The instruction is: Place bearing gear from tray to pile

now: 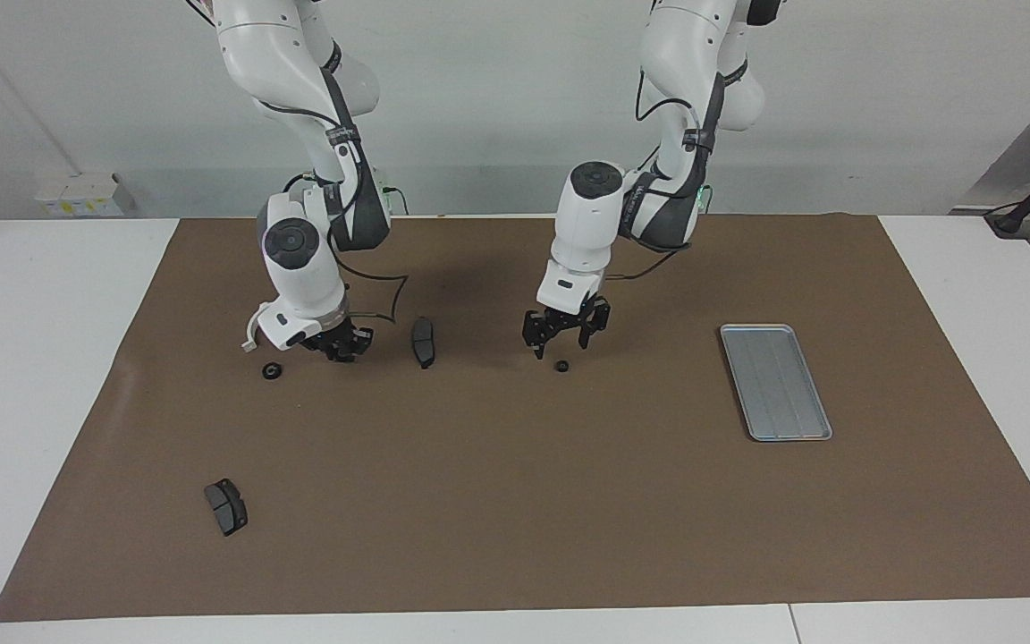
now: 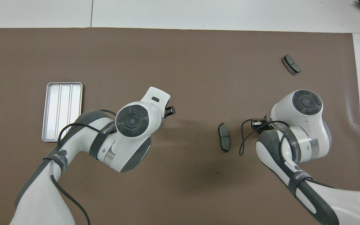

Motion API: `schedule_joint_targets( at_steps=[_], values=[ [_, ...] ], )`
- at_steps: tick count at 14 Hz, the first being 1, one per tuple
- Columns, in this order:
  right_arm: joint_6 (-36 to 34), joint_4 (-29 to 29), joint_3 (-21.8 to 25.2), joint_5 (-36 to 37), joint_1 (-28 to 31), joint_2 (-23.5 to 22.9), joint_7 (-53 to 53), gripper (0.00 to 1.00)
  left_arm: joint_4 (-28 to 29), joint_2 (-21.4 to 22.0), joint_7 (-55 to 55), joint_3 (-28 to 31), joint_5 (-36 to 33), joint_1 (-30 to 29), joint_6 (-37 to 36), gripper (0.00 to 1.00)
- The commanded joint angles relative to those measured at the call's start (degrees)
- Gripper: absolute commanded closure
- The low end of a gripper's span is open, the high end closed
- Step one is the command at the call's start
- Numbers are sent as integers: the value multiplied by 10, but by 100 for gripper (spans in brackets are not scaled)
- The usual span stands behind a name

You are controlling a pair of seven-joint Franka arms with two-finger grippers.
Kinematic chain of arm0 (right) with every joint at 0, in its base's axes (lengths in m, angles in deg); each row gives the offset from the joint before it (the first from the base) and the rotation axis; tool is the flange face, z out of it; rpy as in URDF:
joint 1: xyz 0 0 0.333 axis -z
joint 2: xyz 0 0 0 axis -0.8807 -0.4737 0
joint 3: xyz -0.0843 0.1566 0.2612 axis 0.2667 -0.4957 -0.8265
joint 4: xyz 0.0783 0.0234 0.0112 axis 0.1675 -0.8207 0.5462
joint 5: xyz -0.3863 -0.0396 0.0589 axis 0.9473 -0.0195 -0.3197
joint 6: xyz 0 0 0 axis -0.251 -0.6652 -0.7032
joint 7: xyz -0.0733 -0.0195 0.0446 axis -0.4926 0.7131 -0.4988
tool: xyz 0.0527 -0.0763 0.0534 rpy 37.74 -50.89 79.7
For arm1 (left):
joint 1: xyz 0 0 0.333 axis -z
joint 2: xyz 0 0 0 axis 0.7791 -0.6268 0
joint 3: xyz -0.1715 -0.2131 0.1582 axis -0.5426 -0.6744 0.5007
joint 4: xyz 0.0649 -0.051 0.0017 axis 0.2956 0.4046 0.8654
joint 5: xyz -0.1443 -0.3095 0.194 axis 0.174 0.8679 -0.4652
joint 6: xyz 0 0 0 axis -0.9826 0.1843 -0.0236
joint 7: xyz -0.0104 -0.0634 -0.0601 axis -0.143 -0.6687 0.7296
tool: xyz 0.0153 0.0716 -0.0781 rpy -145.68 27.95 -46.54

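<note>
A small black bearing gear (image 1: pixel 561 366) lies on the brown mat in the middle of the table. My left gripper (image 1: pixel 560 347) hangs just above it, open and holding nothing; the overhead view shows only its tip (image 2: pixel 169 111). The silver tray (image 1: pixel 774 382) (image 2: pixel 62 111) lies bare toward the left arm's end. The pile is a single black gear (image 1: pixel 272 370) toward the right arm's end, hidden under the right arm in the overhead view. My right gripper (image 1: pixel 342 351) is low over the mat beside that gear, partly open, with nothing seen in it.
A dark brake pad (image 1: pixel 423 342) (image 2: pixel 224 141) lies between the two grippers. Another brake pad (image 1: pixel 225 506) (image 2: pixel 291 65) lies farther from the robots at the right arm's end. A white half-ring bracket (image 1: pixel 249 338) shows partly by the right hand.
</note>
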Motion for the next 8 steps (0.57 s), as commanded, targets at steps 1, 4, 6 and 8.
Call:
schedule_joint_targets(
  at_steps=[1,4,6,8],
  values=[
    [-9,-37,-10,1,20,31,20,80,-72,16,-32,-2,-24,-66,-103,10],
    [-29,-32,-11,1,18,42,14,0,-148,20,-141,-2,-19,-136,-202,10],
    [-28,-19,-12,-10,15,46,13,0,-159,38,-212,-1,-19,-169,-253,10],
    [-24,1,-13,-14,3,42,12,0,-157,68,-303,-1,-18,-210,-301,10]
  ],
)
